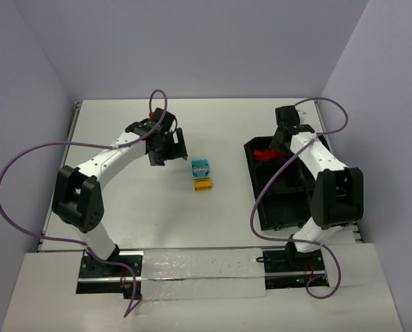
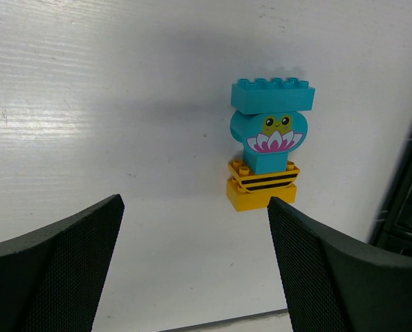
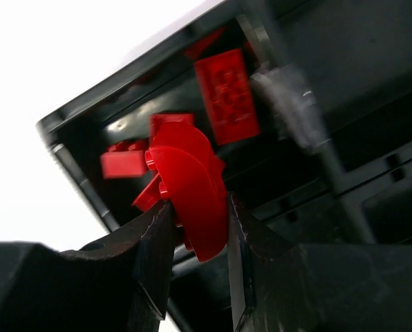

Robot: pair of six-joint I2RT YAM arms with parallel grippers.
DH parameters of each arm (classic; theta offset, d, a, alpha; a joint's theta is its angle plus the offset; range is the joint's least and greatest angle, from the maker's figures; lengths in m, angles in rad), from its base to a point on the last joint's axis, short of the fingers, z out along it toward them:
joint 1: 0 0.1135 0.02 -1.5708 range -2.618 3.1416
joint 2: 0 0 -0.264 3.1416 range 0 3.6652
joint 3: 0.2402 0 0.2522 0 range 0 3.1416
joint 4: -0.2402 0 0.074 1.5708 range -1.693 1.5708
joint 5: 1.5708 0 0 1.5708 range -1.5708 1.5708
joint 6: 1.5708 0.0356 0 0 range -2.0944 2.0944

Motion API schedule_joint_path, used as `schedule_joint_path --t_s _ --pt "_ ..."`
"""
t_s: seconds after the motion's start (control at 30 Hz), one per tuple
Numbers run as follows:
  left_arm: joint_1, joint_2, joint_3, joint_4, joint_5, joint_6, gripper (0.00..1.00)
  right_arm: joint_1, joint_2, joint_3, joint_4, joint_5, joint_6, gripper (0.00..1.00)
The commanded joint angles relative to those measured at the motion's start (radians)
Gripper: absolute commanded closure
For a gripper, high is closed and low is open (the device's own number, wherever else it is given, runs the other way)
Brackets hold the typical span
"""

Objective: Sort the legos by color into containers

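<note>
Right wrist view is showing a curved red lego being pinched between the right fingers, which are pressing on its two faces just above the far bin of the black container tray. More red legos are lying in that bin, among them a flat studded red brick and a small red brick by the wall. Seen from above, the tray is sitting on the right side of the white table, and what its nearer bins are holding cannot be told.

Well apart to the left, near the middle of the table, a cyan brick is lying against a rounded cyan piece that is showing a frog on a pink flower. That piece is touching a yellow-orange brick with black stripes on its near side.

Just left of that group, the left fingers are hanging spread wide above the table, touching none of the legos.
</note>
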Motion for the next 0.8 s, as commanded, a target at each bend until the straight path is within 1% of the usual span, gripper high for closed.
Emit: schedule_joint_path --t_s 0.0,0.07,0.1,0.13,0.23,0.37,0.47,0.57,0.67,0.7,0.77 --pt "-0.003 -0.037 0.015 0.013 -0.005 0.009 0.07 -0.027 0.025 0.079 0.010 0.045 -0.009 0.75" --pt "-0.003 -0.033 0.020 0.013 -0.002 0.010 0.07 -0.025 0.043 0.099 0.006 0.045 -0.016 0.52" --pt "-0.003 -0.033 0.023 0.010 -0.003 0.010 0.07 -0.025 0.048 0.107 0.002 0.046 -0.016 0.44" --pt "-0.003 -0.031 0.025 0.010 -0.004 0.010 0.07 -0.025 0.051 0.113 0.000 0.046 -0.016 0.39" --pt "-0.003 -0.033 0.027 0.010 -0.006 0.008 0.07 -0.025 0.030 0.121 -0.002 0.039 -0.019 0.33" --pt "-0.003 -0.030 0.030 0.007 -0.007 0.007 0.07 -0.016 -0.041 0.106 0.004 0.030 -0.024 0.34" --pt "-0.003 -0.026 0.035 0.005 -0.017 0.007 0.07 0.027 -0.121 0.079 0.027 -0.021 -0.045 0.36" --pt "-0.003 -0.020 0.046 0.002 -0.030 0.007 0.07 0.135 -0.196 0.036 0.055 -0.077 -0.072 0.37" --pt "-0.003 -0.011 0.056 -0.003 -0.034 0.008 0.07 0.252 -0.211 0.016 0.080 -0.119 -0.102 0.37" --pt "-0.003 -0.007 0.058 -0.004 -0.037 0.007 0.07 0.335 -0.201 0.017 0.078 -0.130 -0.123 0.36" --pt "-0.001 -0.008 0.058 -0.007 -0.042 0.003 0.07 0.438 -0.172 0.016 0.077 -0.137 -0.132 0.36"
